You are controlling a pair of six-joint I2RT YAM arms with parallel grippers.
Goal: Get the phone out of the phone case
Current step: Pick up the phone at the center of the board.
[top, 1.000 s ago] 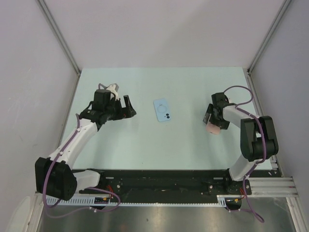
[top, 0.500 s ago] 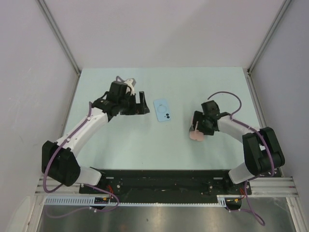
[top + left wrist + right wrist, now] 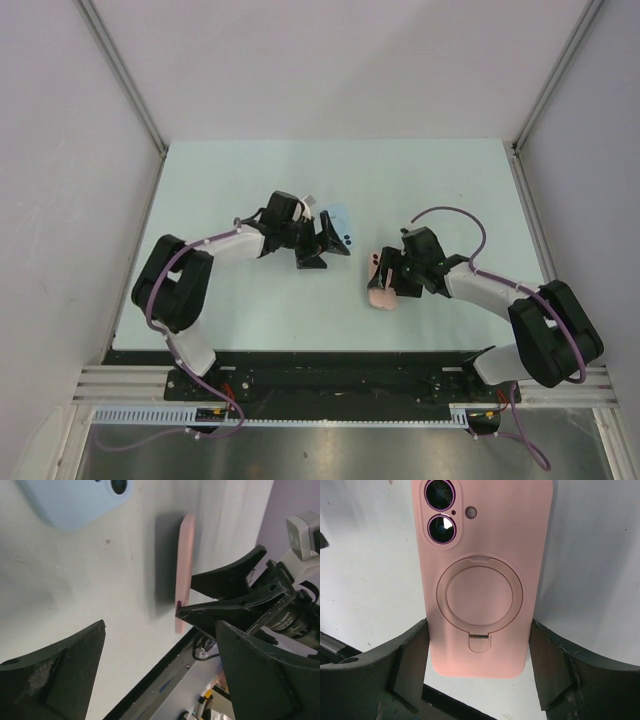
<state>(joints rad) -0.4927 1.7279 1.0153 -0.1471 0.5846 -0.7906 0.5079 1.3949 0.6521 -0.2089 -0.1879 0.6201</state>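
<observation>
My right gripper (image 3: 388, 280) (image 3: 479, 625) is shut on a pink phone case (image 3: 482, 575), one finger on each long side. The case shows two camera lenses and a round ring stand on its back. In the top view the pink case (image 3: 381, 291) is held near the table's middle, front of centre. The left wrist view shows it edge-on (image 3: 184, 570), standing off the table. A light blue phone (image 3: 341, 221) (image 3: 75, 502) lies flat on the table. My left gripper (image 3: 327, 250) (image 3: 160, 625) is open and empty, right beside the blue phone's near edge.
The pale green table (image 3: 250, 300) ends at a black rail (image 3: 330, 365) in front. Grey walls and metal posts (image 3: 120, 70) close in the left, back and right sides. A purple cable (image 3: 455, 225) loops over my right arm.
My left arm has swung right until its open gripper reaches the blue phone. My right gripper has carried the pink case left, toward the table's middle.
</observation>
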